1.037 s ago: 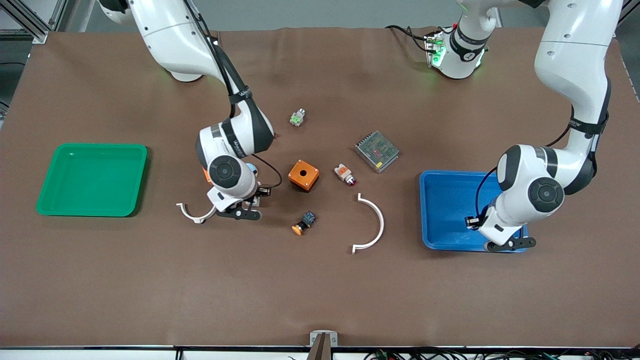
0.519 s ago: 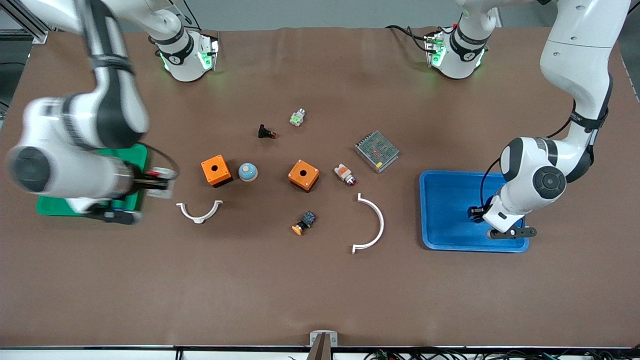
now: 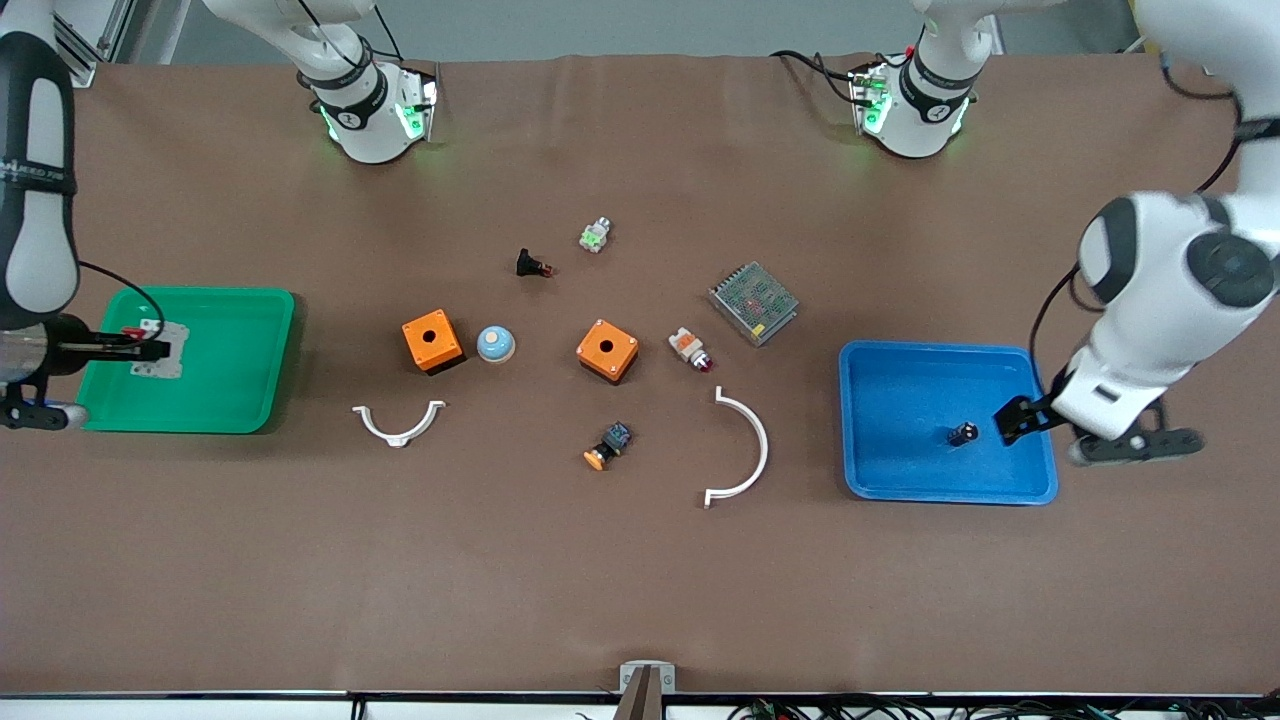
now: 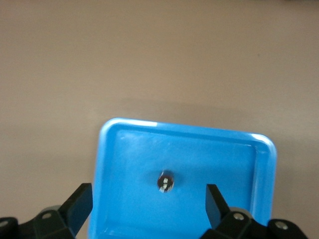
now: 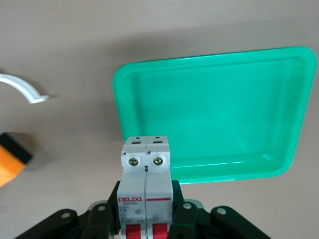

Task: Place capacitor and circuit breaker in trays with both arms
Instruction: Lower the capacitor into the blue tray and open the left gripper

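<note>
- Front view first: I see my right gripper (image 3: 150, 350) up over the green tray (image 3: 255, 362) at the right arm's end of the table, pinching the circuit breaker (image 3: 160, 350) between its fingers
- Right wrist view confirms it for me: the circuit breaker (image 5: 146, 189) sits upright in the clamped jaws, red toggles close to the wrist, two screw heads on its outer end, and the green tray (image 5: 214, 114) lies under and ahead of the right gripper (image 5: 146, 214)
- A white curved bracket (image 5: 22, 89) and an orange box (image 5: 12, 162) show off to one side of that hand on the brown table (image 5: 75, 40)
- My left gripper (image 3: 1020, 418) hangs over the blue tray (image 3: 900, 480), at the tray's edge toward the left arm's end of the table
- Left wrist view: the left gripper (image 4: 149, 199) is spread wide with nothing between its fingers (image 4: 79, 204)
- The capacitor (image 4: 166, 181) stands on the floor of the blue tray (image 4: 119, 144) directly below the gap, untouched by either fingertip; from the front the capacitor (image 3: 963, 433) is just beside the hand, inside the tray
</note>
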`<state>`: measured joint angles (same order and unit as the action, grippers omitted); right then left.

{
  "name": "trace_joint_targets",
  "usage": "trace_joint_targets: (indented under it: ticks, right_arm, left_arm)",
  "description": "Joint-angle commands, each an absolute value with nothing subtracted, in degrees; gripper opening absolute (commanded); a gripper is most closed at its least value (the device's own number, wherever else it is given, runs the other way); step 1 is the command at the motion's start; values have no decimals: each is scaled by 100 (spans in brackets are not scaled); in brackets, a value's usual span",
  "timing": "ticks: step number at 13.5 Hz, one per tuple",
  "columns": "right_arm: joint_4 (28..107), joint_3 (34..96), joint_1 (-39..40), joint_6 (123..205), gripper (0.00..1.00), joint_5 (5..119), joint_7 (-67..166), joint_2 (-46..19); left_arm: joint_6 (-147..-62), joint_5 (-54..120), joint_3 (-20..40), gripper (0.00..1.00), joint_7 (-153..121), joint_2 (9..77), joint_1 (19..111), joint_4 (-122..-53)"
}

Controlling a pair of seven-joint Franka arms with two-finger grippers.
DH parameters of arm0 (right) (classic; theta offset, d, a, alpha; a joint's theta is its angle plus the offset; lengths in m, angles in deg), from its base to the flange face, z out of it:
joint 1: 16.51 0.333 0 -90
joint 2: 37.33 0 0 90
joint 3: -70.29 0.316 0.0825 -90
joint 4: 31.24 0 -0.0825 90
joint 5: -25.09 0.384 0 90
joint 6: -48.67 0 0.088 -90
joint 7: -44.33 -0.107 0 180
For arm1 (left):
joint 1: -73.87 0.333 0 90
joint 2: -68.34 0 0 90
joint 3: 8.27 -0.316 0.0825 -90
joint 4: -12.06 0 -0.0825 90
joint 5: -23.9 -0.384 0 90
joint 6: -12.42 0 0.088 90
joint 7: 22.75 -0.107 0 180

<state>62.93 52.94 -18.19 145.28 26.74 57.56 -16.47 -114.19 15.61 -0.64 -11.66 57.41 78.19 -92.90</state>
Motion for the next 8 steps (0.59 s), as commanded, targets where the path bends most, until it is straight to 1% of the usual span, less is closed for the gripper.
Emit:
trace_joint_targets:
  ticks: [1, 5, 8]
  right_arm:
    - [6735, 5411, -2142, 15217, 16, 2404, 6197, -1720]
    - [7666, 5411, -2442, 16711, 16, 2404, 6779, -1667]
    - [8186, 5420, -2529, 17468, 17, 2430, 6771, -1589]
  left_arm:
    - [-10425, 1538, -19, 100, -1308, 6402, 7809, -9078]
    - [-9202, 1730, 78, 100, -2080, 6938, 7818, -8639]
    - [-8516, 2038, 34, 100, -2152, 7352, 7783, -8620]
